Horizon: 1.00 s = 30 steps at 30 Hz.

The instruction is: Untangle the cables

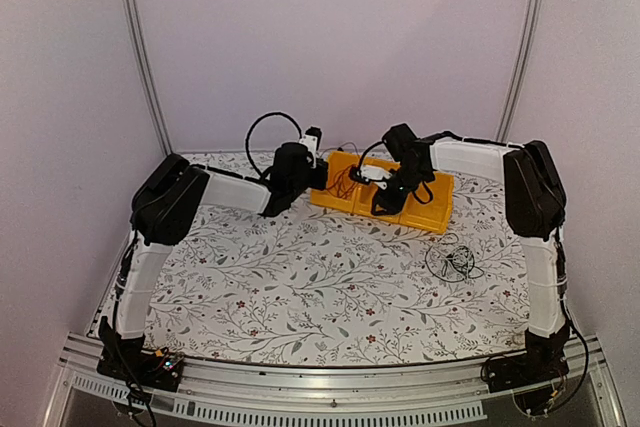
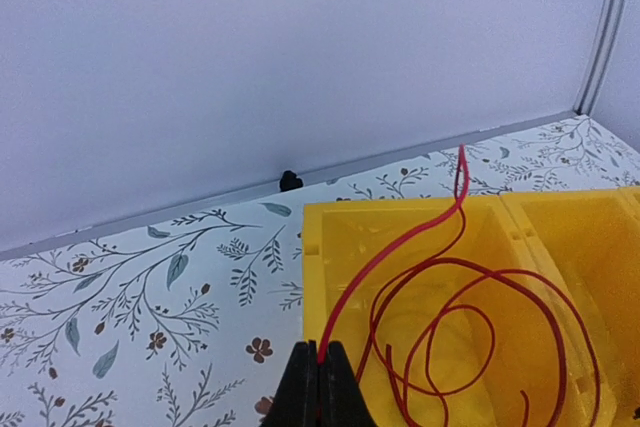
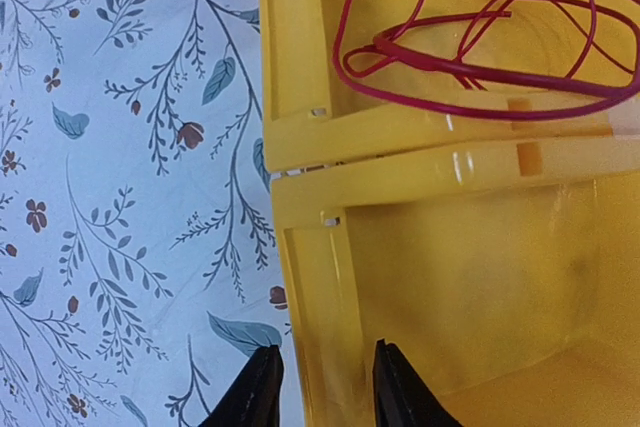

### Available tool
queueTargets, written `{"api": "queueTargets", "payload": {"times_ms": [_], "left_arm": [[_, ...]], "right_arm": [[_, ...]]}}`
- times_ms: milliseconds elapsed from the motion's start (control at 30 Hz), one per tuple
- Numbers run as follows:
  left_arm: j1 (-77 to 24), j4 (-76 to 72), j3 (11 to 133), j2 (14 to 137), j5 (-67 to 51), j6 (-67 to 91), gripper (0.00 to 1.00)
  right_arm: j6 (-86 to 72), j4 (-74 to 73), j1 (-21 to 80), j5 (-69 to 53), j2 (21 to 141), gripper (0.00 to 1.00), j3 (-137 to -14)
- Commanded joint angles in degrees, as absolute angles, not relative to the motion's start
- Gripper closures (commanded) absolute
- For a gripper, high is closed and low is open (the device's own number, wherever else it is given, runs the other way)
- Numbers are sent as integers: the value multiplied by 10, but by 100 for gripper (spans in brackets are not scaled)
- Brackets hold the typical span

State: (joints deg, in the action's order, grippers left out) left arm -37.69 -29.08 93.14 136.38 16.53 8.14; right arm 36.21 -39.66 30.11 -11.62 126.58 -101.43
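The red cable point(image 3: 480, 75) is held at the left end of the yellow bins. The left gripper point(image 2: 318, 367) is clenched on one strand of it, just outside the left yellow bin point(image 2: 380, 212). The rest of that cable lies in loose loops inside this bin. The middle yellow bin point(image 3: 480, 277) is touching it on the right. The right gripper point(image 3: 327, 350) is released, with one finger on either side of this bin's near wall and no cable between them. Farther right and nearer, the other cables point(image 1: 455, 259) lie as a small tangle on the floral table point(image 1: 300, 287), apart from the bins.
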Motion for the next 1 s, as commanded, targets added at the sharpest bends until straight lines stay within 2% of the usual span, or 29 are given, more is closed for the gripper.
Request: {"api": "queueTargets", "payload": {"times_ms": [0, 333, 433, 500, 733, 833, 967], "left_arm": [[-394, -329, 907, 1334, 156, 18, 100], [-422, -306, 887, 1328, 181, -2, 99], [-421, -289, 890, 1321, 179, 21, 79], [-420, -268, 891, 1310, 188, 33, 70], [-417, -196, 864, 1228, 175, 45, 48], [-416, -121, 855, 1187, 152, 62, 43], [-417, -66, 784, 1098, 95, 93, 39]], "right_arm": [[339, -400, 305, -155, 1214, 61, -1054], [324, -359, 300, -144, 1215, 62, -1112], [326, -357, 298, -133, 1230, 63, -1144], [328, -358, 297, -133, 1241, 64, -1160], [333, -360, 287, -138, 1218, 64, -1145], [338, -363, 280, -140, 1190, 64, -1112], [340, -367, 257, -140, 1129, 62, -1058]]}}
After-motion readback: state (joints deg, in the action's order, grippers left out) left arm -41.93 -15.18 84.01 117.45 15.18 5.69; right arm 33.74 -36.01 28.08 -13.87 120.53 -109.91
